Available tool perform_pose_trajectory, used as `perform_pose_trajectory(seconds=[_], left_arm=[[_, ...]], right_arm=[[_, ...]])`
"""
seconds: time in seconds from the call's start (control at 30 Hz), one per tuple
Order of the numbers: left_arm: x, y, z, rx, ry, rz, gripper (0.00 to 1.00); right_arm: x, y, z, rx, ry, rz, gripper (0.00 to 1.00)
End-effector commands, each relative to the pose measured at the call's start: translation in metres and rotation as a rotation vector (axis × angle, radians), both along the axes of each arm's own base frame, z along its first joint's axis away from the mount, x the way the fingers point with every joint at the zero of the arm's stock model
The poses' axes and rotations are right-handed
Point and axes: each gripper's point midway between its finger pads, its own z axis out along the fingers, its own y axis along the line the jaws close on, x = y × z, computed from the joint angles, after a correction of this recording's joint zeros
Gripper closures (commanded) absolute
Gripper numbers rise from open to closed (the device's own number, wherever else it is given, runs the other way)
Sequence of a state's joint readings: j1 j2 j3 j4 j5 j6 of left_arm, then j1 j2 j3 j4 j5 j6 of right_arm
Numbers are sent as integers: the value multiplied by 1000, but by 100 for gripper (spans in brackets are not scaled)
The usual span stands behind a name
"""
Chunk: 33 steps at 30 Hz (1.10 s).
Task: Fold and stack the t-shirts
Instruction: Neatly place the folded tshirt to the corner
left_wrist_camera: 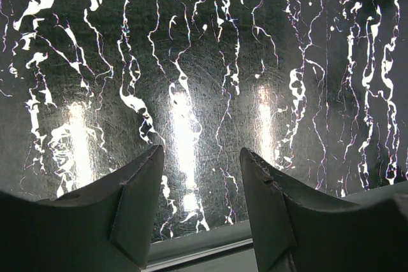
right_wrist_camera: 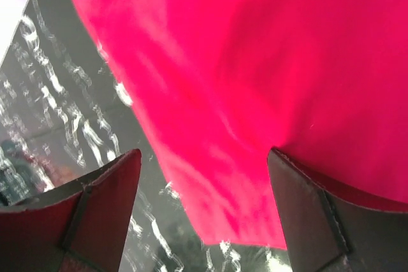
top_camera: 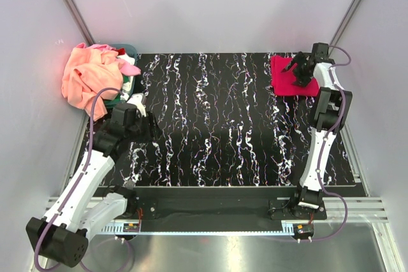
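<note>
From above, you see the folded red t-shirt [top_camera: 287, 86] far right under the right gripper [top_camera: 298, 73]. The peach and pink t-shirts [top_camera: 86, 78] heap over the teal basket [top_camera: 129, 49] far left, near the left gripper [top_camera: 138, 101]. Left wrist: fingers apart over the marbled table [left_wrist_camera: 204, 62]. Right wrist: fingers apart over the red t-shirt.

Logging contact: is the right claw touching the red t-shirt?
Cannot tell. The right wrist view shows the open right claw over the red t-shirt; the top view shows them overlapping; neither shows contact or a gap plainly.
</note>
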State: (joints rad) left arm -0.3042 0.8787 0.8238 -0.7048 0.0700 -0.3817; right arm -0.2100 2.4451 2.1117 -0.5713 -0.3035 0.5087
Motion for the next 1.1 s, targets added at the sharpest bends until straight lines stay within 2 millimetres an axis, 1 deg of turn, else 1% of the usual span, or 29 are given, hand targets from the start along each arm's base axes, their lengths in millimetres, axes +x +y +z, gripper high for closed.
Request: perform_pose_trajectory(seconds=[0.0,0.03,0.07,0.1,0.17,0.2,0.23,0.27,0.3,0.33,0.37,0.4,0.5,0.67,0.83,0.93,1.0,1.03,1.07], left_arm=[[7,1,4,4,-40,2,44],[7,1,4,4,-38,1,44],[7,1,3,5,-35,3,43],[8,1,3,5,-34,2,44],[9,2,1,4,-25,5,44],[9,2,1,5,-24,7,43],[10,2,0,6,-21,7,44],[10,2,0,6,-21,7,43],[10,2,-1,7,-16,8,44],[10,3,-1,9,-19,9,44],[9,2,-2,8,-13,8,44],[9,2,-2,8,-13,8,44],[10,2,-5,10,-3,9,43],[10,3,-7,11,5,11,43],[11,3,-8,13,9,13,43],[11,3,-8,12,10,12,44],[11,3,-8,12,10,12,43],[11,3,-7,12,8,11,44],[11,2,-8,10,8,11,44]], right_arm=[[4,-25,-18,-79,48,-14,13],[2,-29,-21,-92,63,-5,13],[2,-32,-32,-95,79,-5,13],[8,-34,-27,-102,61,-2,13],[11,-38,-31,-114,61,7,13],[14,-41,-34,-120,57,4,13],[14,-44,-38,-127,66,2,13],[14,-46,-46,-136,76,7,13],[19,-51,-41,-146,58,3,13],[19,-54,-44,-150,62,2,13],[20,-54,-52,-145,70,5,13],[24,-55,-48,-145,51,4,12],[29,-60,-54,-143,40,-7,12],[36,-61,-63,-130,29,-37,12],[41,-64,-61,-132,12,-56,12],[43,-64,-57,-131,-2,-59,11],[46,-61,-49,-120,-20,-50,12],[48,-57,-42,-100,-40,-35,12],[51,-54,-26,-94,-71,-24,12]])
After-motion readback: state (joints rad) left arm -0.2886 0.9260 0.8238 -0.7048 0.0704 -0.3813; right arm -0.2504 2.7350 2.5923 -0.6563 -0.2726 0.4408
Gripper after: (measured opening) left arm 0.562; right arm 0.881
